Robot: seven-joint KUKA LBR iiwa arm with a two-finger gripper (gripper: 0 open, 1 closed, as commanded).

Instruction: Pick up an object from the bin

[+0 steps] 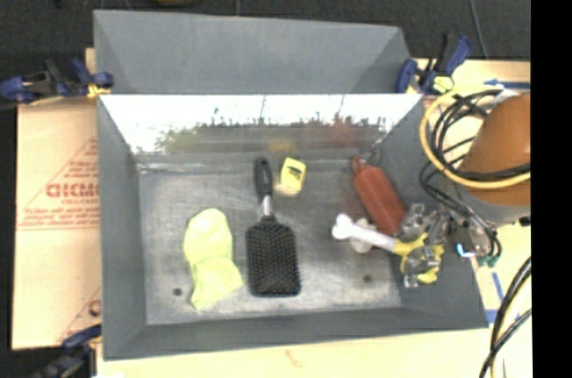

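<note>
My gripper (418,253) hangs low at the bin's right side, over the sloping right wall near the floor's edge. A white bone-shaped toy (359,232) lies on the floor just left of it, its right end reaching up to the gripper; whether they touch I cannot tell. Behind the bone, a red-brown sausage-shaped thing (378,197) lies slanted, its near end close to the gripper's upper side.
A black hairbrush (271,253) lies mid-floor, handle pointing to the back. A yellow-green cloth (212,256) sits to its left. A small yellow block (291,174) rests near the back wall. The arm with its cables comes in from the right.
</note>
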